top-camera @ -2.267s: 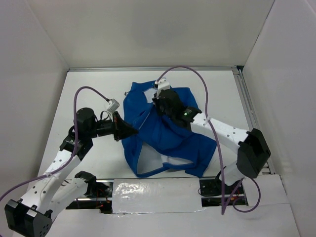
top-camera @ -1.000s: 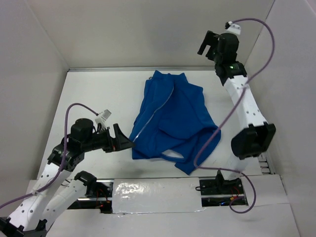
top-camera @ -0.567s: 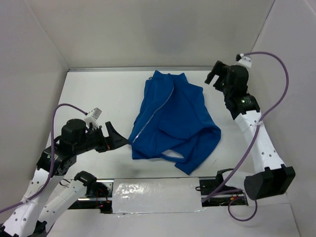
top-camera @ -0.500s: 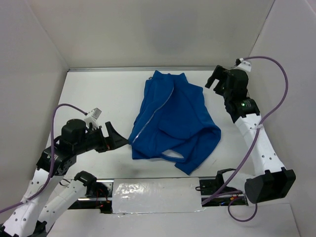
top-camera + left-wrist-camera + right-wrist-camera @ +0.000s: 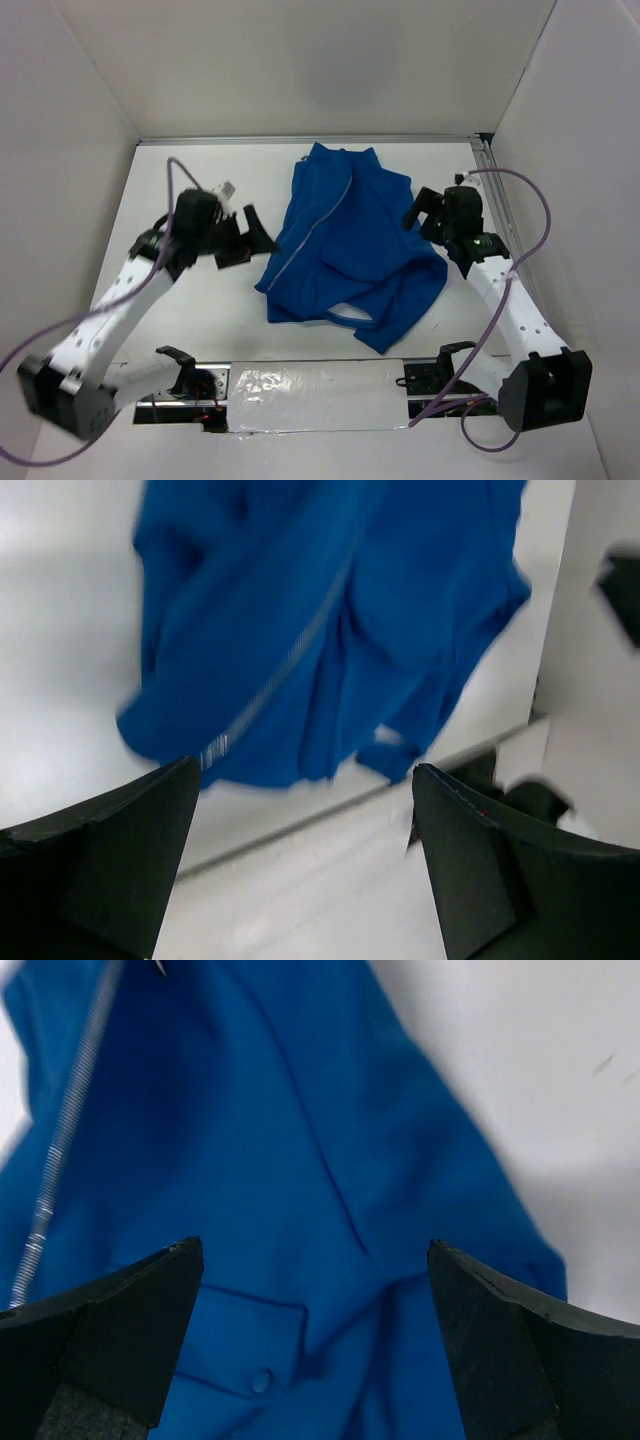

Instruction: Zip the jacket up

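L hand [image 5: 255,238]: fingers apart, nothing held, hovering just beside the jacket [image 5: 350,250] at its left edge. Jacket lies rumpled mid-counter [image 5: 200,180], collar toward far wall, hem near the arm bases. Zipper [image 5: 312,232] reads as one closed silvery line, hem to collar. L wrist view is blurred, so I can't confirm the bottom end. R hand [image 5: 418,215]: fingers apart, empty, over jacket's right side near chest pocket [image 5: 250,1350]. Judgement: zip looks done or nearly so; only the top needs checking.
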{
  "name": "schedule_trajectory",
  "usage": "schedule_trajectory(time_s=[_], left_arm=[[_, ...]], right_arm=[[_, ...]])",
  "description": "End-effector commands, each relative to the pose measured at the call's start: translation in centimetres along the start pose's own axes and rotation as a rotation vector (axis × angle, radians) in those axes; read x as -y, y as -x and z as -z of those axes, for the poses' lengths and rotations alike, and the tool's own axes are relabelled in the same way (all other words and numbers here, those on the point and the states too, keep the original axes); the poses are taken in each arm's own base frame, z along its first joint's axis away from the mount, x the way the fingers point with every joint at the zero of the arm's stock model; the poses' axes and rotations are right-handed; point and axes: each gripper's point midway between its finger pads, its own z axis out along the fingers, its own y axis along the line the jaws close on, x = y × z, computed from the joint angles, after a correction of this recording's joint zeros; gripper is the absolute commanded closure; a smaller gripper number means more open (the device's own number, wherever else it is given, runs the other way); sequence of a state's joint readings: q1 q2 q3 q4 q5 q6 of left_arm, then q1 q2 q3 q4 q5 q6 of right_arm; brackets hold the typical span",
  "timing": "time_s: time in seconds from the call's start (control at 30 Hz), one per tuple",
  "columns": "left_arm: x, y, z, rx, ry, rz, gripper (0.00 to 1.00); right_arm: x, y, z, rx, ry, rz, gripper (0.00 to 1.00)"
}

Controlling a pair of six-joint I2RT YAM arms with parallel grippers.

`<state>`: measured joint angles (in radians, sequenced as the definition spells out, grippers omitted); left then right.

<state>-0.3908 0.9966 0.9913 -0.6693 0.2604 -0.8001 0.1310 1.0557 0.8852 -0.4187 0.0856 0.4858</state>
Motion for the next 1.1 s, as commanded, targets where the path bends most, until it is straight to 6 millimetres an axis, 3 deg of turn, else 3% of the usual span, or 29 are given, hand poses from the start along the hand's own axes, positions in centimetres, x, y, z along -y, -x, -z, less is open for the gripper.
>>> schedule_trajectory(time_s=[0.0, 0.03, 0.07, 0.1, 0.13, 0.17, 0.2, 0.23, 0.27, 0.3, 0.33, 0.37, 0.4, 0.47, 0.53, 0.57, 0.6, 0.73, 0.77, 0.8, 0.83, 0.87, 0.9, 0.97, 1.0, 1.07], left_arm=[[2.7, 8.9, -2.5, 0.126, -0.024, -0.046, 0.01], [2.7, 10.5, -3.4, 0.142, -0.021, -0.068, 0.01], [0.9, 12.0, -6.0, 0.111, 0.025, -0.043, 0.01], [1.9, 14.4, -6.5, 0.143, 0.006, -0.070, 0.01], [1.9, 16.0, -7.6, 0.160, 0.001, -0.118, 0.01], [-0.4, 16.9, -11.0, 0.126, 0.061, -0.105, 0.01], [1.0, 19.5, -11.5, 0.165, 0.042, -0.139, 0.01], [-1.3, 19.4, -15.3, 0.095, 0.084, -0.151, 0.01], [-1.3, 20.2, -16.4, 0.089, 0.083, -0.169, 0.01], [0.5, 22.3, -16.9, 0.114, 0.038, -0.212, 0.01], [0.3, 22.8, -18.3, 0.104, 0.033, -0.233, 0.01], [0.0, 23.6, -21.0, 0.090, 0.023, -0.249, 0.01], [0.4, 23.5, -22.2, 0.064, -0.013, -0.265, 0.01], [0.5, 23.3, -25.5, 0.031, -0.048, -0.310, 0.01], [0.1, 21.9, -28.4, -0.006, -0.067, -0.333, 0.01], [0.5, 22.0, -28.8, 0.001, -0.086, -0.343, 0.01], [0.8, 22.3, -29.3, 0.015, -0.105, -0.346, 0.01], [0.3, 22.3, -32.1, 0.010, -0.131, -0.325, 0.01], [0.2, 22.0, -32.5, 0.001, -0.139, -0.321, 0.04], [0.3, 22.1, -33.0, 0.009, -0.158, -0.330, 0.33], [0.3, 21.4, -33.6, -0.008, -0.181, -0.336, 0.57], [0.4, 21.6, -33.9, 0.000, -0.180, -0.341, 0.81], [0.4, 21.5, -34.0, 0.000, -0.166, -0.341, 1.00], [1.2, 21.9, -33.1, 0.019, -0.162, -0.363, 1.00], [3.3, 23.2, -30.8, 0.068, -0.172, -0.405, 1.00], [3.7, 24.2, -28.7, 0.142, -0.108, -0.445, 1.00]], right_arm=[[-1.1, -1.4, -1.4, -0.057, 0.058, -0.026, 0.00], [-0.6, -2.1, -2.2, -0.084, 0.035, -0.004, 0.00], [-0.9, -1.3, -3.4, -0.096, 0.020, 0.005, 0.00], [-1.4, -0.1, -3.7, -0.080, 0.011, 0.019, 0.00], [-1.3, -0.2, -4.5, -0.092, -0.001, 0.030, 0.00], [-1.1, -0.9, -6.0, -0.125, -0.016, 0.046, 0.00], [-1.7, 0.2, -6.6, -0.098, -0.011, 0.076, 0.00], [-1.5, 0.2, -7.4, -0.108, -0.024, 0.088, 0.00], [-1.3, 0.3, -8.1, -0.120, -0.039, 0.100, 0.00], [-1.2, 0.5, -9.5, -0.139, -0.063, 0.122, 0.00], [-1.0, 0.3, -10.4, -0.156, -0.076, 0.128, 0.00], [-0.4, -0.9, -12.1, -0.205, -0.098, 0.136, 0.00], [-0.9, 0.3, -12.7, -0.193, -0.092, 0.143, 0.00], [0.0, -1.0, -14.9, -0.256, -0.128, 0.144, 0.00], [-0.4, -0.2, -16.0, -0.255, -0.121, 0.152, 0.00], [-0.1, -0.8, -16.9, -0.277, -0.131, 0.158, 0.00], [-0.4, -0.3, -17.3, -0.276, -0.121, 0.168, 0.00], [-0.2, -1.0, -19.3, -0.327, -0.135, 0.167, 0.01], [-0.1, -1.1, -19.6, -0.334, -0.131, 0.162, 0.06], [-0.2, -1.2, -19.8, -0.336, -0.128, 0.157, 0.15], [-0.2, -1.3, -20.1, -0.337, -0.124, 0.155, 0.30], [-0.5, -1.0, -20.3, -0.321, -0.112, 0.146, 0.83], [-0.4, -0.5, -20.3, -0.302, -0.125, 0.137, 1.00], [-0.6, 1.4, -19.3, -0.244, -0.148, 0.152, 1.00], [-0.7, 2.3, -18.8, -0.213, -0.157, 0.162, 1.00], [-1.9, 6.0, -15.9, -0.095, -0.149, 0.178, 1.00]])
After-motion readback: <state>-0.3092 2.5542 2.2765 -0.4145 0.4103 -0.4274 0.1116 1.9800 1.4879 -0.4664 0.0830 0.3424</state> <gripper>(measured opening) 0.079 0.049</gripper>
